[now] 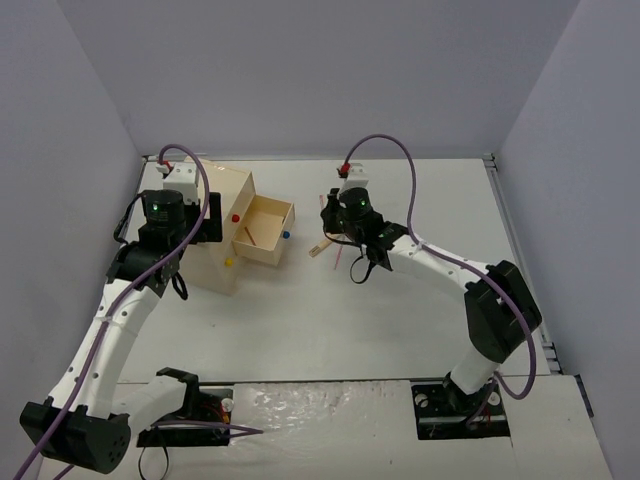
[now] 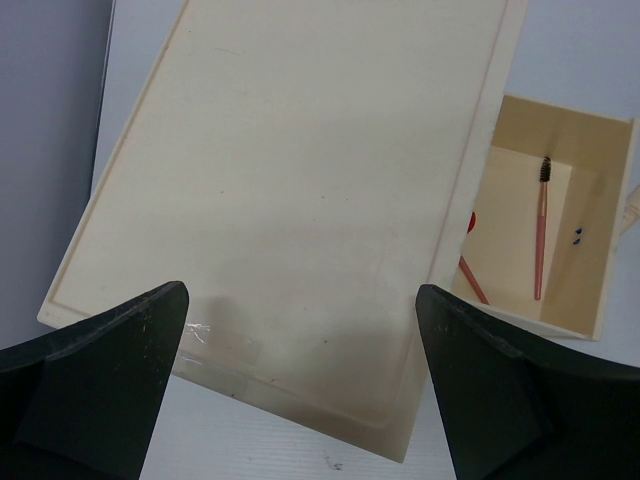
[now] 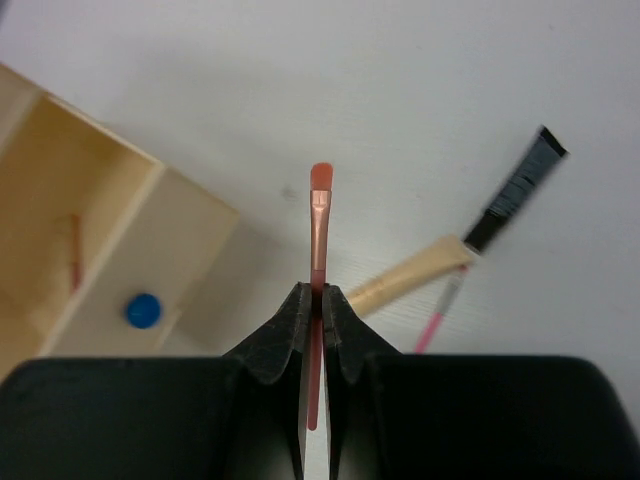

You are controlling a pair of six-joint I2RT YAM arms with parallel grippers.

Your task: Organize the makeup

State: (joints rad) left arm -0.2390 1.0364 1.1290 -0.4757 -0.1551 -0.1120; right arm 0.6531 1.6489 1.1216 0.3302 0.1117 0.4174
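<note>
right gripper (image 3: 313, 293) pinching pink brush (image 3: 317, 235), maybe lifted

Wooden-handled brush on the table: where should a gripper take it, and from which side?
Grip the wooden-handled brush mid-handle, from straight above, jaws across its width. It lies flat on the table, so only its top is open, and the black end looks soft. A pink pencil lies close beside the handle, so stay toward the wooden end.

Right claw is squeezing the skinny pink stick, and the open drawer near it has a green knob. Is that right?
Not quite. The knob on the open drawer is blue, not green, as the right wrist view shows. The right claw is indeed squeezing the skinny pink stick.
</note>
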